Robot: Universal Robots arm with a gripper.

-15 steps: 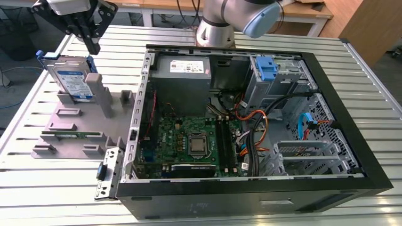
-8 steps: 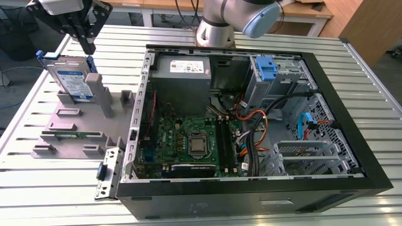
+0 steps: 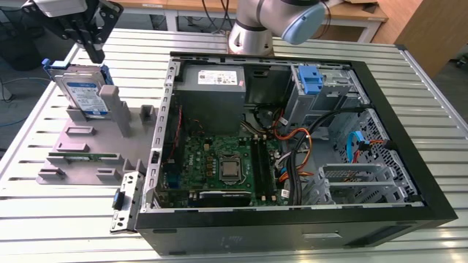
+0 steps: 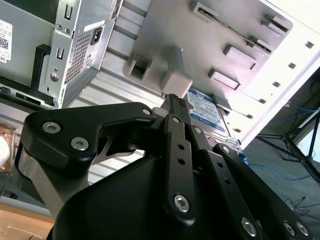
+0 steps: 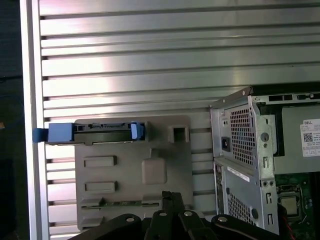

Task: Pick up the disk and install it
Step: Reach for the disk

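The black two-fingered pincer (image 3: 96, 56) hangs at the exterior view's upper left with its slim fingers drawn together and nothing between them, the tips pointing down just above the top edge of the disk and not touching it as far as can be seen. The disk (image 3: 82, 90), a flat silver-grey hard drive with a white-and-blue label in a blue plastic caddy, stands upright on edge in a slot at the far end of a flat grey plastic holder (image 3: 80, 148). A grey upright post (image 3: 109, 104) of that holder rises just beside the disk, on the side nearer the computer. In both wrist views the closed fingertips (image 4: 172, 97) (image 5: 172, 195) sit over the holder, near the disk. The holder lies on a ribbed aluminium table (image 3: 44, 219). To the exterior view's right lies an open black computer case (image 3: 409, 142), its metal side wall between the holder and the interior. Inside are a grey power-supply box (image 3: 212, 79), a green motherboard (image 3: 219, 159), an empty blue plastic bracket (image 3: 310, 82) and loose coloured cables (image 3: 300, 148).
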